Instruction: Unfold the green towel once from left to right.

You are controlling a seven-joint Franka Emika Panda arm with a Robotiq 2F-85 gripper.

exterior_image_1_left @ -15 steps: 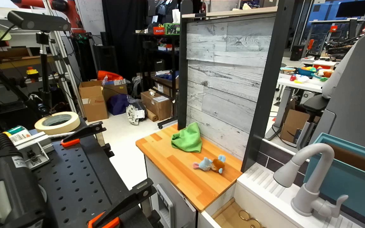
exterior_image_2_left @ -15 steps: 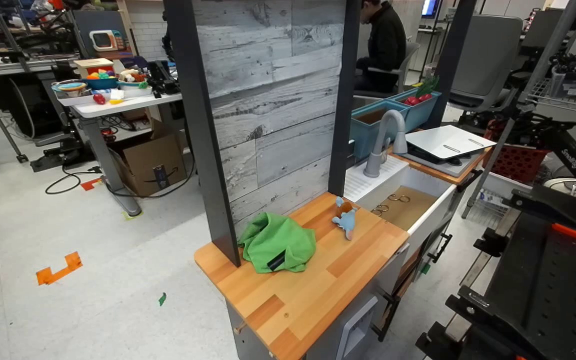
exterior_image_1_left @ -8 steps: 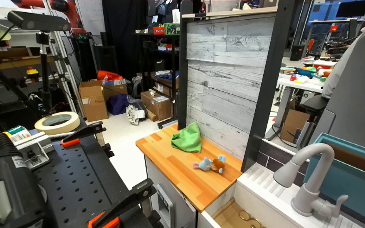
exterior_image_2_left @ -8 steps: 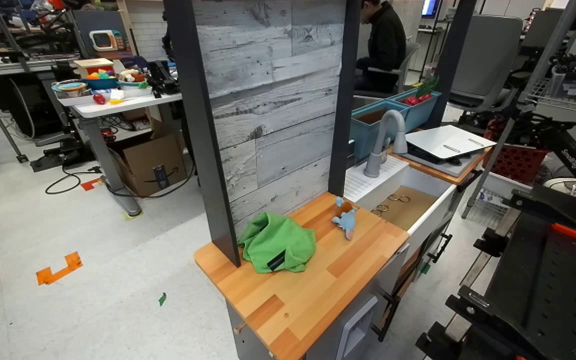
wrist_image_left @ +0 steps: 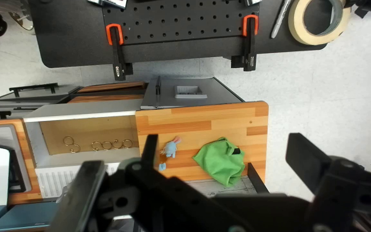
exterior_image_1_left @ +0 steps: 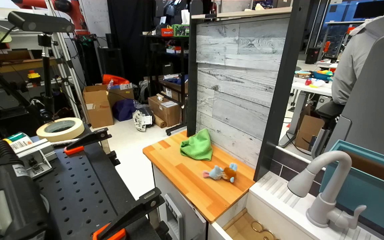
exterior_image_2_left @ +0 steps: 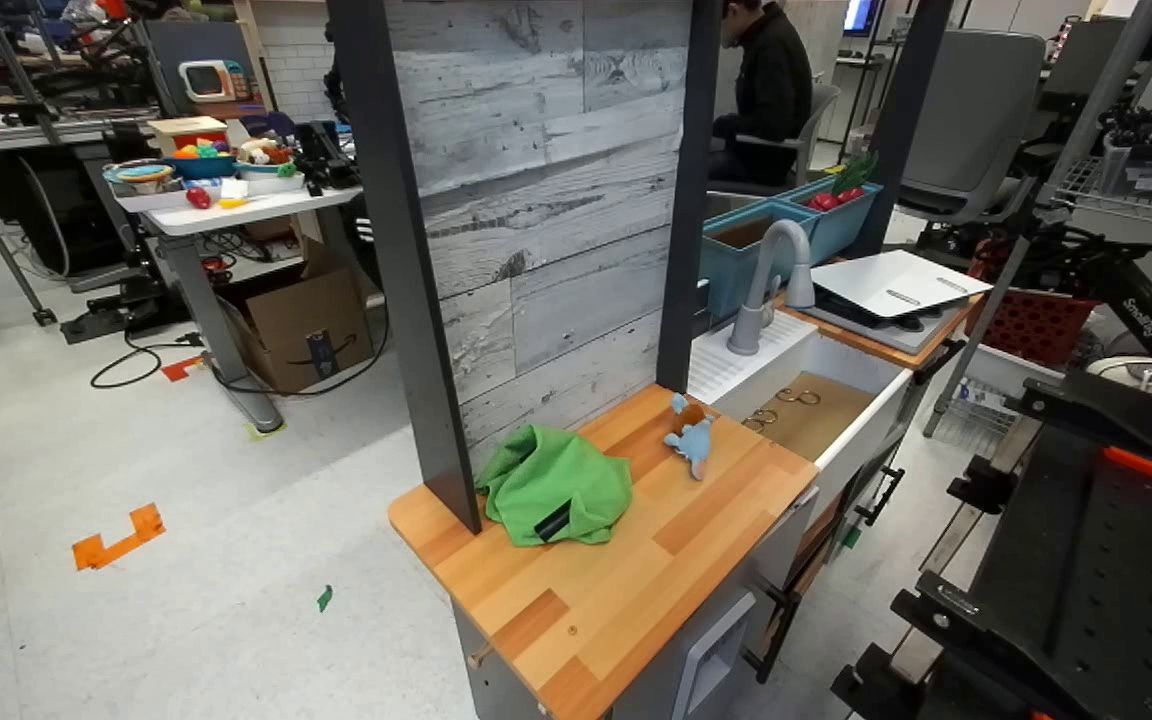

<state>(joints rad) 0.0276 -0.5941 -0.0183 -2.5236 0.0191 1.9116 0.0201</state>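
Wrist view: I log a tape roll (wrist_image_left: 314,39), upper right; plush toy (wrist_image_left: 170,149), below centre; gold rings (wrist_image_left: 102,145) in a white sink (wrist_image_left: 90,158), left. In an exterior view: grey faucet (exterior_image_1_left: 333,180), lower right.

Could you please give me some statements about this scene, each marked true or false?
1. The green towel lies bunched up on the wooden countertop. True.
2. The plush toy lies on the towel. False: it lies beside the towel, not touching.
3. The gripper is open in the wrist view. True.
4. The tape roll lies in the sink. False: it lies on the black table.
5. A dark patch shows on the towel. True.
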